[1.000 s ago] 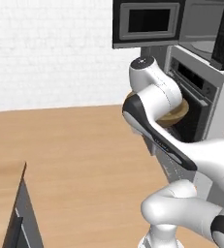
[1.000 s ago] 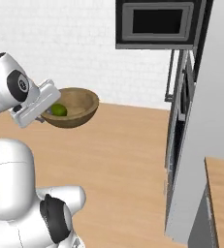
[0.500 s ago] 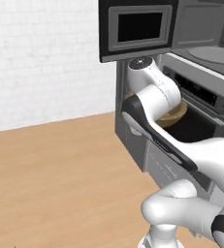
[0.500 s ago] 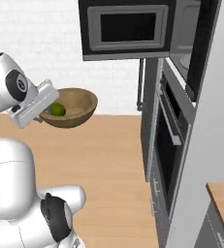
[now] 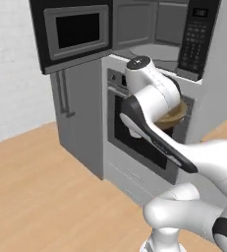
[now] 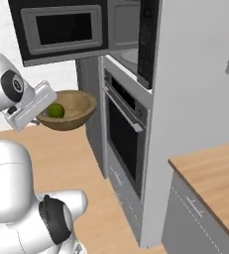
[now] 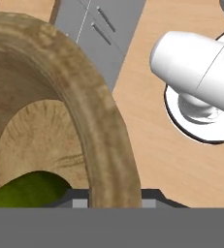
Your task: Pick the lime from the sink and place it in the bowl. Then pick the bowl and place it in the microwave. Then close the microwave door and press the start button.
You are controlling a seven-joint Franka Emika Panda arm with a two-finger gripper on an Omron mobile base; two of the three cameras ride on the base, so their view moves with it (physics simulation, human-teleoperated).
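Note:
My gripper [image 6: 42,114] is shut on the rim of the brown wooden bowl [image 6: 72,107], which I hold level in the air. The lime [image 6: 55,110] lies inside the bowl. In the hand view the bowl's rim [image 7: 100,127] runs between my fingertips, and the lime [image 7: 27,192] rests low in it. From the left base view the bowl [image 5: 174,116] peeks out behind my arm. The black microwave [image 5: 152,45] is above and ahead. The microwave door [image 5: 75,33] is swung wide open, and the keypad panel [image 5: 195,30] is on the right. The sink is out of view.
A black-and-silver oven [image 6: 124,135] with a horizontal handle sits under the microwave [image 6: 129,49]. A grey cabinet [image 5: 70,103] with bar handles stands left of it. A wooden counter [image 6: 211,178] lies at the lower right. The open door [image 6: 61,29] hangs above the bowl.
The whole picture has shifted because the base has driven and turned. The microwave and the oven are now more fully in view. The bowl with the lime stays the same in my gripper.

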